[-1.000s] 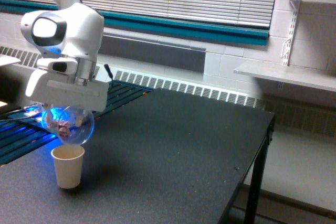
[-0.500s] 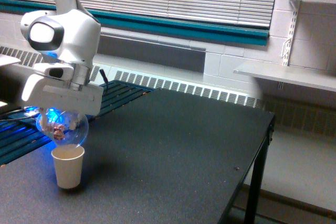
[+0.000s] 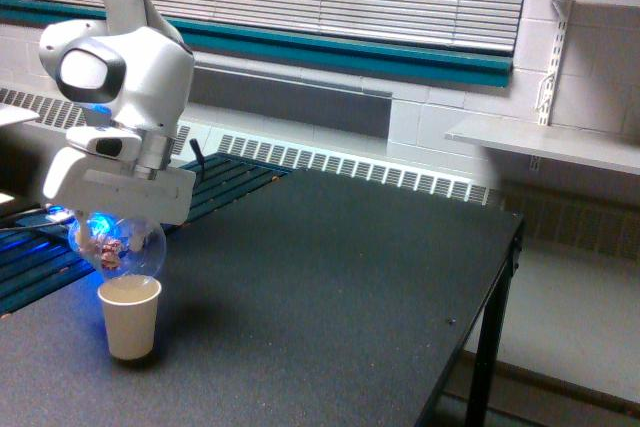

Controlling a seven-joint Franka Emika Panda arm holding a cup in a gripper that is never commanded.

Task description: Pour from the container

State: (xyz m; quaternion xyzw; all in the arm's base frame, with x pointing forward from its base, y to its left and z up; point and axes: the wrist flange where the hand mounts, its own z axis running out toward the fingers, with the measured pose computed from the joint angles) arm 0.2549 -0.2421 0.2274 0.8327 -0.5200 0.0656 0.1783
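The container (image 3: 118,245) is a clear rounded plastic jar with reddish-brown and pale bits inside. It hangs tilted under the white arm, just above the rim of a small cream paper cup (image 3: 130,317) on the dark table. My gripper (image 3: 112,229) is shut on the container; its fingers are mostly hidden behind the white hand body and the jar. Blue light glows through the container.
The black table (image 3: 350,277) has its edge at the exterior view's right, with a drop to the floor beyond. A dark slatted rack (image 3: 225,182) lit blue lies at the left. A radiator, blinds and wall shelves (image 3: 545,137) stand behind.
The arm and container shifted to the exterior view's left over the first half second, then held nearly still above the paper cup.
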